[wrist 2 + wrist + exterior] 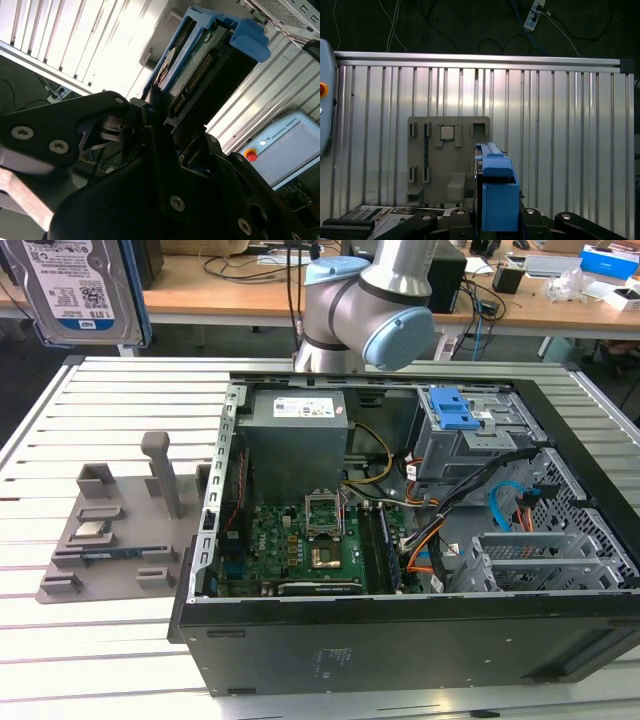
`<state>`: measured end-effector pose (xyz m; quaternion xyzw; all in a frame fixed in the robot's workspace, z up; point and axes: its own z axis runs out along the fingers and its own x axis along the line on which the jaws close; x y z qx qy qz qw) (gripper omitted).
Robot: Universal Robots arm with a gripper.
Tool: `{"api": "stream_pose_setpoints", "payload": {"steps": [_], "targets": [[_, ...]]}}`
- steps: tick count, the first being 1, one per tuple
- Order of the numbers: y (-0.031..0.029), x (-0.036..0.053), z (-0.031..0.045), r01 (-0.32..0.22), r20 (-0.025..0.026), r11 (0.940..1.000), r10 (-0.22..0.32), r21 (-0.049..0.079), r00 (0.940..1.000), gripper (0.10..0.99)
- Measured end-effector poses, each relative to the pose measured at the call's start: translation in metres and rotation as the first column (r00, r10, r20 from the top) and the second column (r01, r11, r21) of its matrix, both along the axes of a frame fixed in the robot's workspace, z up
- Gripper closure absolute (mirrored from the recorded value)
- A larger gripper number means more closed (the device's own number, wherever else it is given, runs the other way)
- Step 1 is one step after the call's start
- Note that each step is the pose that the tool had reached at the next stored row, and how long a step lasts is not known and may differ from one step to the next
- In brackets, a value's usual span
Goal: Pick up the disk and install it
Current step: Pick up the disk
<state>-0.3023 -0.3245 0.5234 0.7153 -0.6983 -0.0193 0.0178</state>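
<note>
The disk (80,288) hangs high at the exterior view's upper left, its blue-and-white barcode label facing the camera and blue rails along its edges. Both wrist views show it edge-on: the connector end and blue rail (207,65) in the second, a blue rail end (497,192) in the first. My gripper (496,222) is shut on the disk, its black fingers (162,145) clamped against the flat sides. It is held well above the slatted table, over the grey fixture plate (447,155).
An open computer case (400,635) lies on the table at the exterior view's right, with a motherboard (300,545), power supply (297,410) and drive cage with a blue latch (455,408). The fixture plate (110,545) holds a small chip (92,531). A teach pendant (295,150) lies nearby.
</note>
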Motion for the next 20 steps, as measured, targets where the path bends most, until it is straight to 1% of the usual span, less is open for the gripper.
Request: {"api": "stream_pose_setpoints", "payload": {"steps": [2, 12, 17, 18, 20], "targets": [[0.0001, 0.011, -0.0001, 0.0, 0.0001, 1.0, 0.0, 0.0, 1.0, 0.718], [0.0001, 0.0447, 0.0, 0.0, -0.0001, 1.0, 0.0, 0.0, 1.0, 0.718], [0.0001, 0.0631, 0.0, 0.0, 0.0, 1.0, 0.0, 0.0, 1.0, 0.718], [0.0, 0.0682, 0.0, 0.0, 0.0, 1.0, 0.0, 0.0, 1.0, 0.718], [0.0001, 0.0744, 0.0, 0.0, 0.0, 1.0, 0.0, 0.0, 1.0, 0.718]]}}
